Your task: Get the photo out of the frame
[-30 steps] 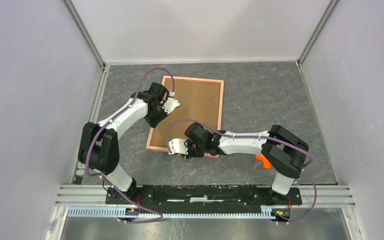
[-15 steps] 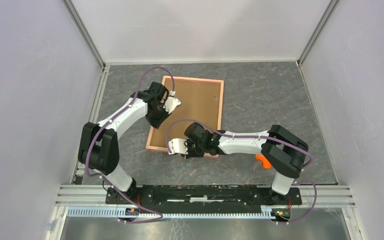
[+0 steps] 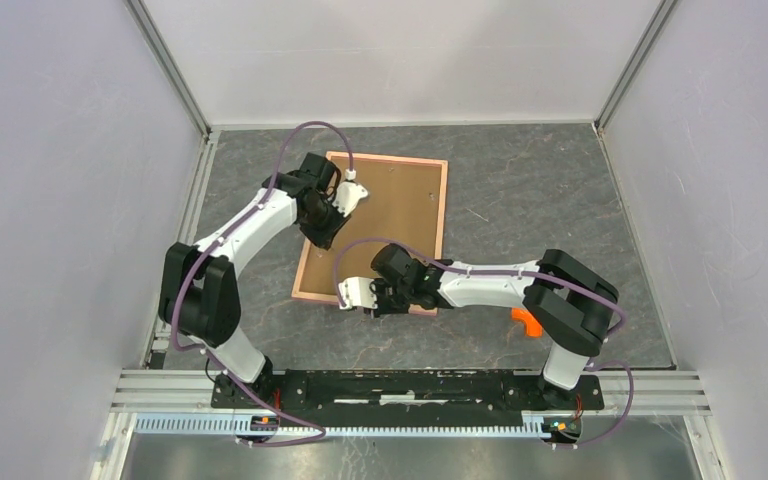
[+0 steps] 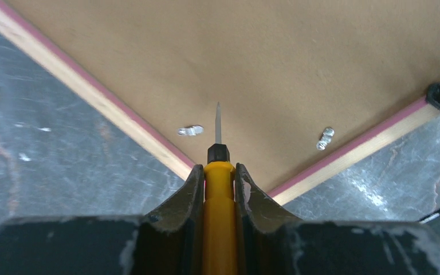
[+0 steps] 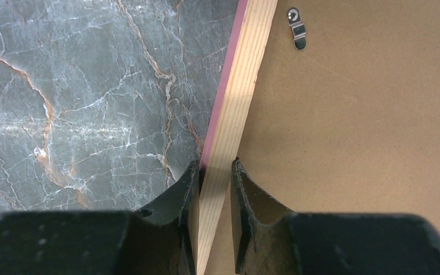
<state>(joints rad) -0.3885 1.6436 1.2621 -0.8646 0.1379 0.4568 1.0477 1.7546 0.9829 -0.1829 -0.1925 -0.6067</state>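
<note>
The frame (image 3: 390, 215) lies face down on the table, brown fibreboard back up, pink rim around it. The photo is hidden under the back. My left gripper (image 3: 348, 196) hovers over the frame's near left part, shut on a yellow screwdriver (image 4: 219, 200). Its thin blade (image 4: 217, 120) points at the brown back (image 4: 263, 57), beside a small metal clip (image 4: 190, 131). A second clip (image 4: 324, 138) sits to the right. My right gripper (image 3: 352, 293) is at the frame's near edge, its jaws closed on either side of the wooden rim (image 5: 238, 114).
An orange piece (image 3: 526, 322) lies on the grey marbled table near the right arm's base. Another metal clip (image 5: 297, 27) sits on the back close to the rim. White walls enclose the table on three sides.
My left gripper has moved a little toward the far end of the frame with the screwdriver. The right gripper and the frame have stayed put.
</note>
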